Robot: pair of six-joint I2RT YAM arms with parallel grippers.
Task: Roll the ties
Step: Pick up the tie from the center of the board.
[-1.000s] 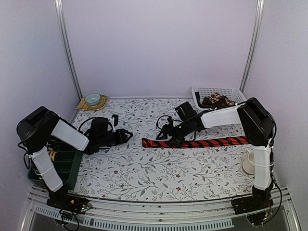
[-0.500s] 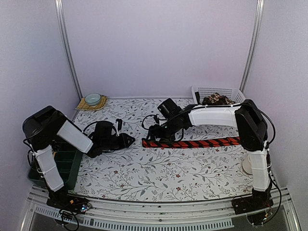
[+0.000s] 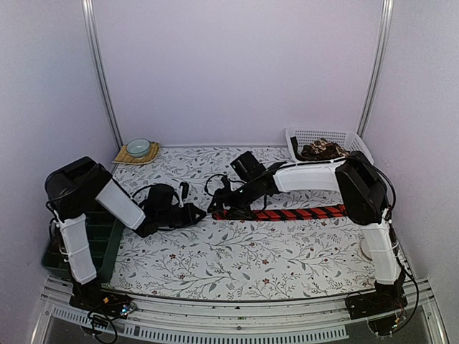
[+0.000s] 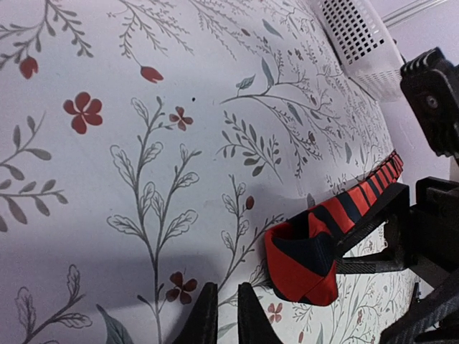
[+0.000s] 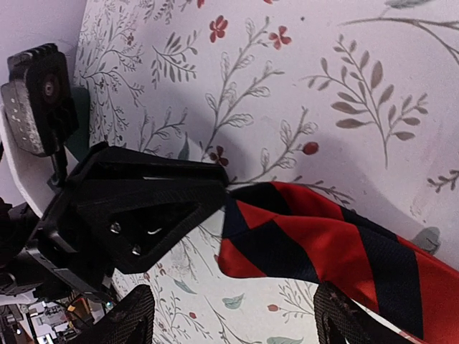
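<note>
A red tie with black diagonal stripes (image 3: 287, 213) lies flat across the table, its left end (image 4: 305, 261) folded up into a small loop. My right gripper (image 3: 217, 207) is over that end and stands open. Its fingers (image 5: 344, 315) are wide apart on either side of the fold (image 5: 287, 236), and one of them lies along the tie. My left gripper (image 3: 200, 213) is just left of the fold, its fingertips (image 4: 206, 315) nearly together with nothing between them. A brown-patterned tie (image 3: 323, 149) sits coiled in the white basket (image 3: 305, 134).
The white basket (image 4: 358, 43) stands at the back right. A dark green bin (image 3: 104, 240) sits by the left arm's base. A small bowl on a woven mat (image 3: 138, 148) is at the back left. A white round object (image 3: 369, 247) sits behind the right arm.
My right gripper has travelled left along the red tie to its left end. My left gripper has moved right toward that end and closed its jaws. The tie's right end is hidden behind my right arm.
</note>
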